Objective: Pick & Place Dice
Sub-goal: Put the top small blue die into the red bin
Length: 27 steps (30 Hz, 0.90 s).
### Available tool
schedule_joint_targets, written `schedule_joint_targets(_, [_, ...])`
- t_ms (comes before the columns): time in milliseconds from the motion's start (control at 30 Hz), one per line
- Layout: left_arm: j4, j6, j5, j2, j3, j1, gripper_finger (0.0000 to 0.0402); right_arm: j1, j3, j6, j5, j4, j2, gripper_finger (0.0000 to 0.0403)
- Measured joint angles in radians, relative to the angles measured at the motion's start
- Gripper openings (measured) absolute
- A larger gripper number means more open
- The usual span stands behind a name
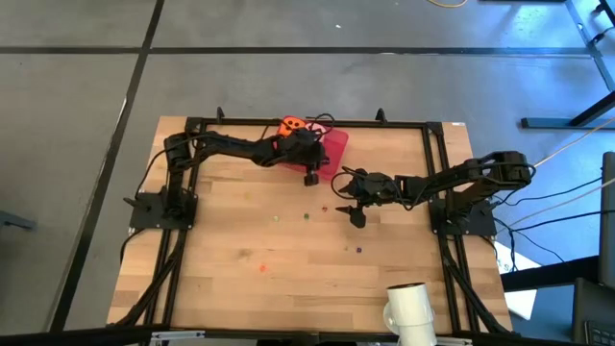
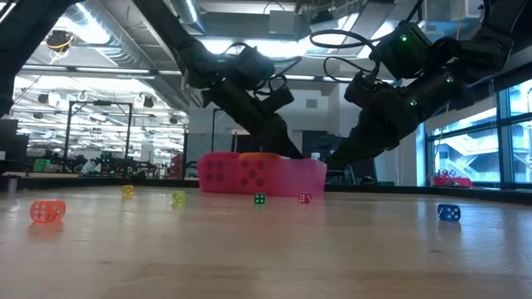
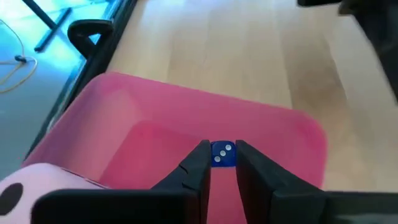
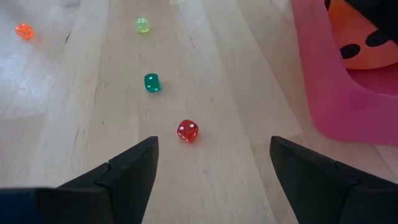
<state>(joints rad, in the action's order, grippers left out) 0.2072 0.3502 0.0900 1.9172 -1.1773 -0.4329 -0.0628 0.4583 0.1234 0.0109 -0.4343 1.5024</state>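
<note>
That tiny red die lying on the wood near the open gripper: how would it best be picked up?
Likely from straight above, pinching two opposite flat faces of the red die. It sits flat and alone on the table, with free space on each side, and the right gripper is open, wider than the die.

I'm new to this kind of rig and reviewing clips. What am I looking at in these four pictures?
Two dark robot arms work at a wooden table. One picture looks straight down on it, one looks level across the tabletop, and two come from cameras on the arms' wrists. The left gripper pinches a small blue die above a pink tray, which already holds a big orange cube with dark pips. The right gripper hangs open over the table near a small red die. A green die, a yellow-green die and an orange die lie loose farther along.
</note>
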Motion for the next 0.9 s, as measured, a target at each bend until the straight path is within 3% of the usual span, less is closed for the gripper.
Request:
schedule_joint_targets(467, [-0.005, 0.043, -0.028, -0.004, 0.001, 0.016, 0.014, 0.0, 0.0, 0.0, 0.0, -0.001, 0.0, 0.0306])
schedule_joint_targets(667, [-0.002, 0.06, -0.137, -0.004, 0.001, 0.032, 0.0154, 0.0, 0.0, 0.0, 0.0, -0.001, 0.0, 0.0306])
schedule_joint_targets(900, [-0.018, 0.021, -0.159, -0.009, 0.003, 0.059, 0.0148, 0.0, 0.0, 0.0, 0.0, -0.001, 0.0, 0.0306])
